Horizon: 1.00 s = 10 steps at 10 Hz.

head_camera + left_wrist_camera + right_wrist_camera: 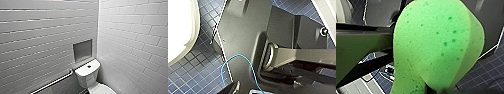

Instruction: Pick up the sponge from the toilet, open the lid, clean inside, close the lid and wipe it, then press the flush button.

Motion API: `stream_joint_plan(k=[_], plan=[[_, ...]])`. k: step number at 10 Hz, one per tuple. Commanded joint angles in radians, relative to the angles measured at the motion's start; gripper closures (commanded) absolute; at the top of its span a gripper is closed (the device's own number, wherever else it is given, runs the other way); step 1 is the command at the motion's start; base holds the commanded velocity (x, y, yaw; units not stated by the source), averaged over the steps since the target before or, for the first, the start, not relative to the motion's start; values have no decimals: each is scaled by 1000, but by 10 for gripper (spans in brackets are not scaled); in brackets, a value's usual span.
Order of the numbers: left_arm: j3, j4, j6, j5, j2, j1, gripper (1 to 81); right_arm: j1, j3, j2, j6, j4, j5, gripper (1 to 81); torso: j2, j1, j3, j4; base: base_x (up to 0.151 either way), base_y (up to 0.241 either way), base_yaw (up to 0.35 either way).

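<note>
The toilet [91,80] stood in a corner where two walls met. Its tank [86,75] backed against the wall behind it [37,37], and the side wall [135,45] stood close on the right in view. The flush button [89,66] sat in the middle of the tank top. The lid [103,89] lay flat in front of the tank. A niche [82,50] was set into the wall just above the tank. A grab rail [53,82] ran along that wall, left of the toilet. The sponge [436,45] was pinched in the right gripper [429,88], above the floor [486,71].
</note>
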State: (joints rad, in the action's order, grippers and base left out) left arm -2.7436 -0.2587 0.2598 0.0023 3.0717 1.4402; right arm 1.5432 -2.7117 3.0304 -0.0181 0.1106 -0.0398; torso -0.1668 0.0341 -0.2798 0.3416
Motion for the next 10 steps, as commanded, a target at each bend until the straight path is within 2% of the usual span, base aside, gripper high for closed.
stream_joint_plan(k=[1, 10], plan=[[1, -5, 3, 59, -2, -54, 10, -36, 7, 4, -5, -6, -71, 811, 0, 0, 0, 0, 92, 0, 0], [1, -4, 3, 59, -4, -53, 10, -34, 0, 3, 1, -5, -69, 811, 2, 0, 0, 0, 93, 0, 0]])
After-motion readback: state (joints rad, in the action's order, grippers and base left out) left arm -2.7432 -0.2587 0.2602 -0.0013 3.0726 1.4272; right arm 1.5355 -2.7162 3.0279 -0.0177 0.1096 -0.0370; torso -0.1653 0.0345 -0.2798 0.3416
